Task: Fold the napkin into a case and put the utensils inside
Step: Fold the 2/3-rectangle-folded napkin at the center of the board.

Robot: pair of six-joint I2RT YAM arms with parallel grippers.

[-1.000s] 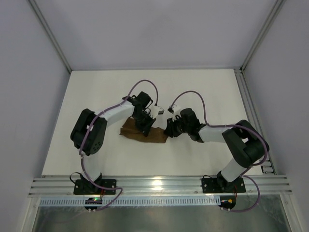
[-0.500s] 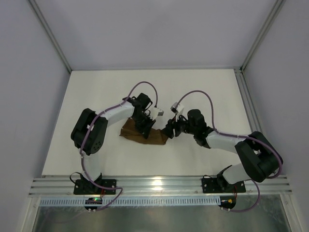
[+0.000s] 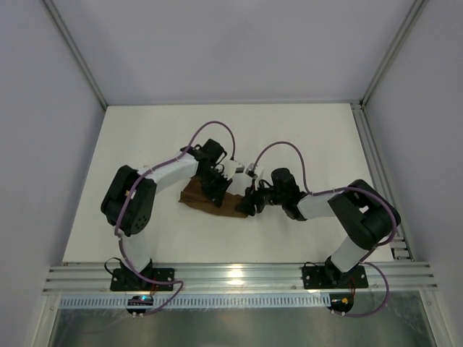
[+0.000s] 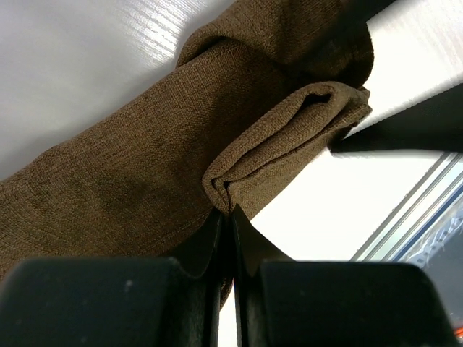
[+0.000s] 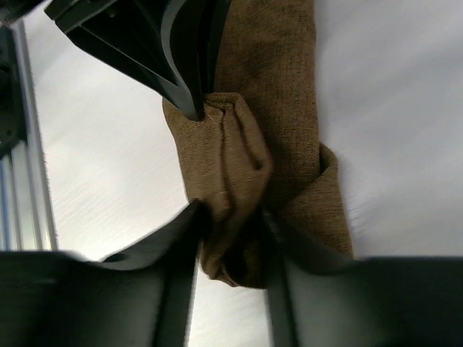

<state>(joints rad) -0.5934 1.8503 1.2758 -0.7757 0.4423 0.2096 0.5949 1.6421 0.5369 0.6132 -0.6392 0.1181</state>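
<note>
1 brown napkin [image 3: 199,196], bunched lengthwise: left hand [image 4: 230,213] pinches fold, right hand [image 5: 231,217] half-open astride it.

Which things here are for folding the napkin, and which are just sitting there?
For the job: napkin, left gripper pinching its fold, right gripper open around the same fold.
Just there: table, purple cables, metal rail.

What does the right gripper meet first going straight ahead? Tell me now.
The napkin: its bunched fold sits between the fingers of the right gripper. Just past that fold, probably the left gripper, pinching the same cloth; depth is unclear.
</note>
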